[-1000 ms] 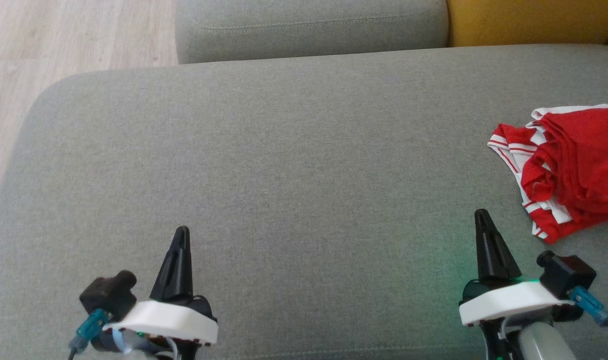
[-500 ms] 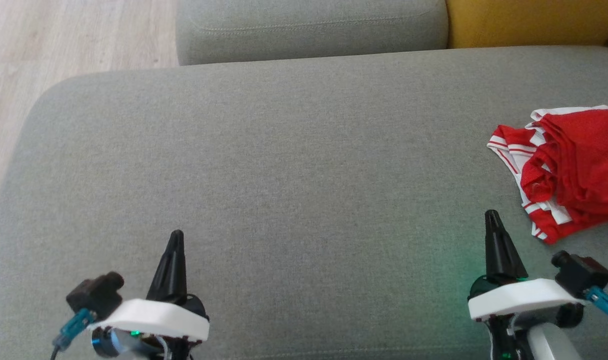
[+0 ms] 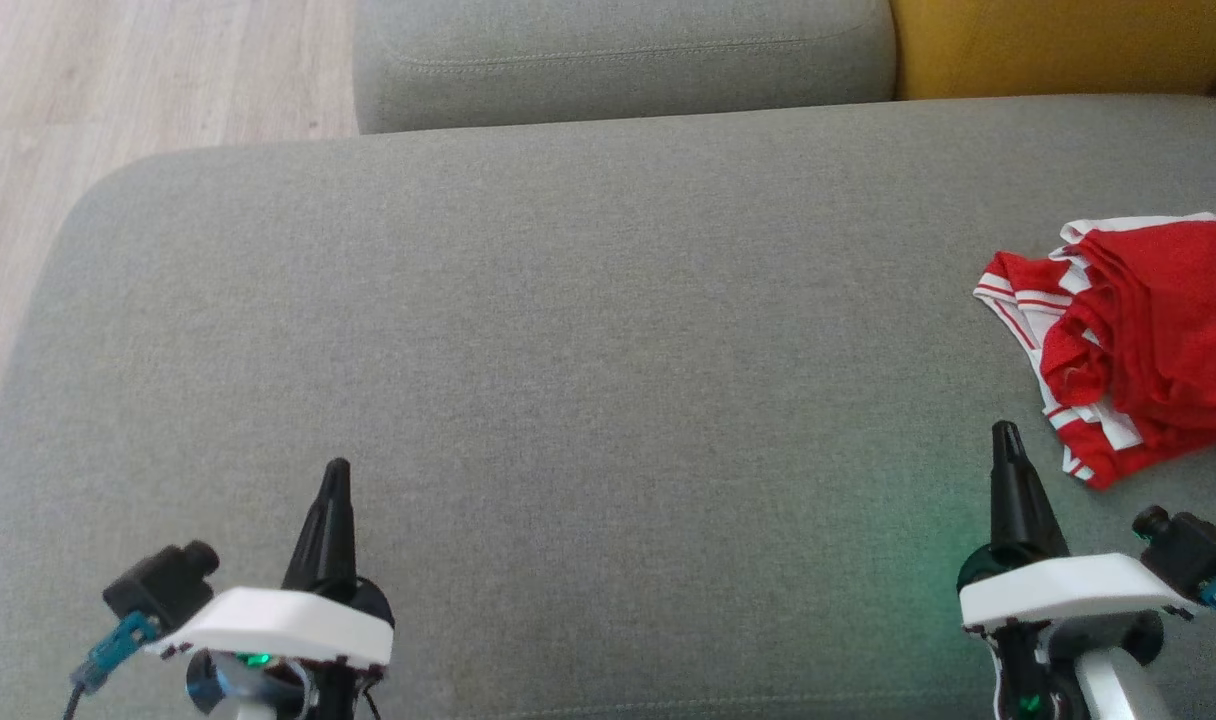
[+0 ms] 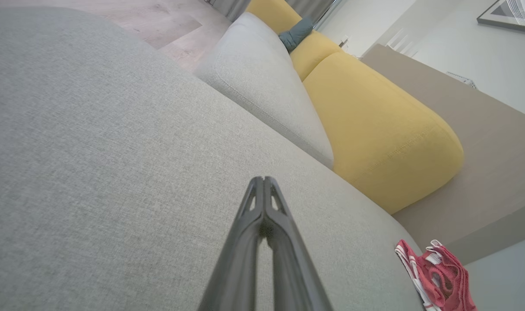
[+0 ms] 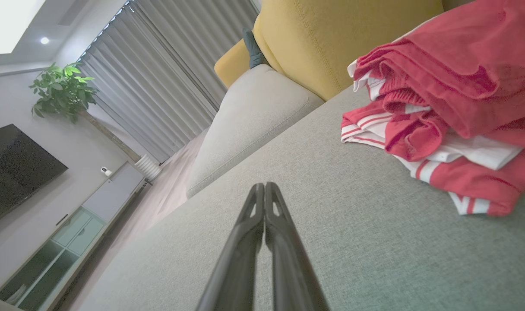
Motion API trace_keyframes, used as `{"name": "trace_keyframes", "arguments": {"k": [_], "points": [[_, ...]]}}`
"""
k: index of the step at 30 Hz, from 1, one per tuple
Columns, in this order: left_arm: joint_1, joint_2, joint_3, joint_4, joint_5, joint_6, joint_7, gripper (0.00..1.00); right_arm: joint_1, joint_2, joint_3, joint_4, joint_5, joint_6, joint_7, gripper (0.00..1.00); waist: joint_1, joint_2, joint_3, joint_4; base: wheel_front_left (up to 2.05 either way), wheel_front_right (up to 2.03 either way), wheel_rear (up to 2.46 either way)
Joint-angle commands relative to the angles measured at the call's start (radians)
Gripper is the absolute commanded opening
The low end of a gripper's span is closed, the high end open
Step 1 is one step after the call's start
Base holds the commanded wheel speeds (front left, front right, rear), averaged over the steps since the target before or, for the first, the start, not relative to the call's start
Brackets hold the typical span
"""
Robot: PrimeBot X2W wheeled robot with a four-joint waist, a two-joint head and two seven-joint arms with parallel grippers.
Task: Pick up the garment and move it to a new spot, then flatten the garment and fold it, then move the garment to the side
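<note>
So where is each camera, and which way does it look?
Head view: on the robot's head, looking forward and down at the grey sofa seat; the left end effector and right end effector show, both shut.
Left wrist view: on the left wrist, looking along its fingers across the seat toward the yellow cushion.
Right wrist view: on the right wrist, looking along its fingers, low over the seat, beside the red-and-white garment.
Shared: all three show the garment and seat.

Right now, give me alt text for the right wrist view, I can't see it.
A bunched red and white garment lies on a grey sofa seat, beyond and right of the shut right hand. Behind stand a yellow cushion and grey curtains.
</note>
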Motion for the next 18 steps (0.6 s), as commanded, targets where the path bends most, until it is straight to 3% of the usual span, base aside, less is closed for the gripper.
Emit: {"name": "trace_keyframes", "arguments": {"k": [1,18], "points": [[-0.056,0.013,0.029,-0.027,-0.031,-0.010,0.007,0.00,-0.050,-0.017,-0.003,-0.038,0.035,0.000,0.010,0.00,0.0000,0.0000,-0.001,0.000,0.00,0.00,0.00],[-0.072,0.018,0.066,-0.008,-0.197,-0.029,0.050,0.00,-0.054,-0.020,-0.025,-0.042,0.212,0.000,0.053,0.00,0.0000,0.0000,-0.005,0.000,0.00,0.00,0.00]]}}
